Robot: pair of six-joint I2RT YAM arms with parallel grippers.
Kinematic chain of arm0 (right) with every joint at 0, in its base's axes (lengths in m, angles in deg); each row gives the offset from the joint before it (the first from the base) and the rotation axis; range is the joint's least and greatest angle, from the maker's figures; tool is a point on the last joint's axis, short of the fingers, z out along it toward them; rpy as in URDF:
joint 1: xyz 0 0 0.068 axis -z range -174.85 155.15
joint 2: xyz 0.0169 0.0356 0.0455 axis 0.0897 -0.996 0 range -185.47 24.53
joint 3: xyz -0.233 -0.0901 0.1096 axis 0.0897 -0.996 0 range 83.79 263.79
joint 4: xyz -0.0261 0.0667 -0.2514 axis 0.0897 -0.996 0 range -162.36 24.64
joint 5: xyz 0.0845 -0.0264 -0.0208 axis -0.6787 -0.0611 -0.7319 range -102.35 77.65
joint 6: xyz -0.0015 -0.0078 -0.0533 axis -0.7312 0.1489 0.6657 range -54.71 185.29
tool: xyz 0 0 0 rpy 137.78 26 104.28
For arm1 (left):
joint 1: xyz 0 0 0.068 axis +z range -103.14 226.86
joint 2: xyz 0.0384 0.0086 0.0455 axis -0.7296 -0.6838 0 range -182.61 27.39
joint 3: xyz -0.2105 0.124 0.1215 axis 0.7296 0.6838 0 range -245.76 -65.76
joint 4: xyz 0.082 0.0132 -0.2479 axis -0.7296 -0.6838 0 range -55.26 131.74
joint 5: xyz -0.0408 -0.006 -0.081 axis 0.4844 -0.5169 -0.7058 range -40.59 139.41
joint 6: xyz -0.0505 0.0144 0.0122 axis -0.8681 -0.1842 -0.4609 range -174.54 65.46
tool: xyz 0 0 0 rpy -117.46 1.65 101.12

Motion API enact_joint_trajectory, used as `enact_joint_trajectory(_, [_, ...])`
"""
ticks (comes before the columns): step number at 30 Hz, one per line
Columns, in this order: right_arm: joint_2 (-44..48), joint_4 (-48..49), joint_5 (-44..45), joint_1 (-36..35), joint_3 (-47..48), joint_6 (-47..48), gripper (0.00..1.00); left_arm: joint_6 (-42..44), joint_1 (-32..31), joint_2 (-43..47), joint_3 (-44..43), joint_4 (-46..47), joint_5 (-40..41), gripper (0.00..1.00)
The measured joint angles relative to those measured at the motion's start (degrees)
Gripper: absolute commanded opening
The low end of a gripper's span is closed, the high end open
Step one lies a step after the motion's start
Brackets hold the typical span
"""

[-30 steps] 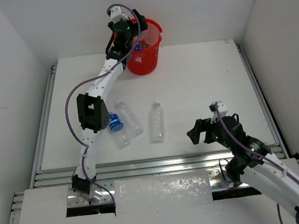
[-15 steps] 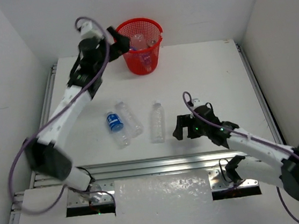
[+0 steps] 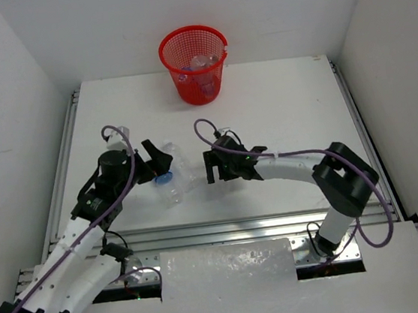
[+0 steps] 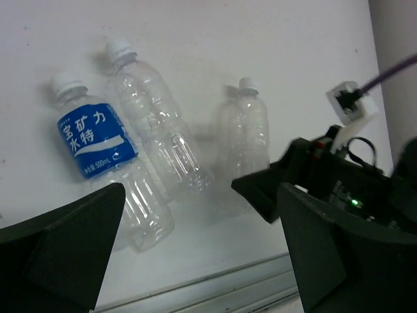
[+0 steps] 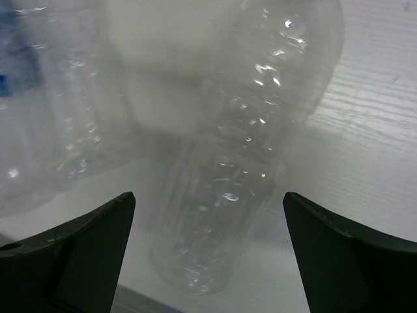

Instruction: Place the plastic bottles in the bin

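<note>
Table (image 3: 287,110): all work is sitting on it.

Bin (image 3: 186,89): standing at the 12 o'clock edge, well apart from the loose bottles. It is holding some bottles (image 3: 200,61) inside, count unclear, so part of the job is looking done.

Right gripper (image 3: 210,167): you are reaching in from 3 o'clock near table centre. Jaws are spread wide with nothing gripped. They are straddling the lone clear bottle (image 5: 234,169) across its body, probably so the squeeze is landing on the narrow width.

Left gripper (image 3: 158,159): you are hanging it at 9 o'clock of the other pair, likewise gaping and empty.

That pair is the blue-labelled bottle (image 4: 98,140) and the bare bottle (image 4: 156,130), lying side by side and touching, caps pointing toward 12. You are likely needing to single one out.
</note>
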Motion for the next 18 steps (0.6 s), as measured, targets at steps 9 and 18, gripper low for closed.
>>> enact_joint_trajectory(9, [-1.1,-2.2,9.7,-3.7,-2.2,-1.5,0.21,0.5,0.0,7.0,0.5,-2.5,-6.6,1.00])
enact_joint_trajectory(18, [33.4,16.5,-5.2,-4.5,-26.1,11.8,0.00,-0.9,-5.8,0.0,1.1,8.5,-23.3,1.00])
